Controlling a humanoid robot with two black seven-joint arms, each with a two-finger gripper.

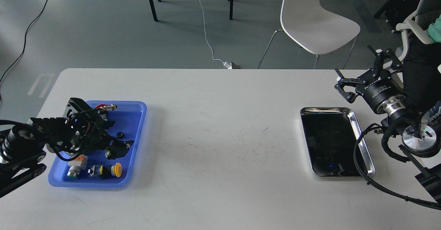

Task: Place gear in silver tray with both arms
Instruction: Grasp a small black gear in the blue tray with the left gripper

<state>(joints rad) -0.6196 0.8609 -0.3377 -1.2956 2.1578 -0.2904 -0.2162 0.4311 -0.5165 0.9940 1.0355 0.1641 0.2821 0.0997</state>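
Black and small, the gear (120, 134) lies in the blue tray (137, 126) just beyond your spread, empty left gripper (119, 147), well apart from the silver tray (358, 126) beside your open, empty right gripper (358, 75).

Both black jointed arms (396, 102) are showing silver wrist rings, looping black cables, white lettering on the right wrist, and claw-like fingers (344, 92).

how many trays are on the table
2. The blue tray lies at the table's left end, holding small parts, with the left tool over it. The silver tray lies at the right end, with nothing on its dark floor.
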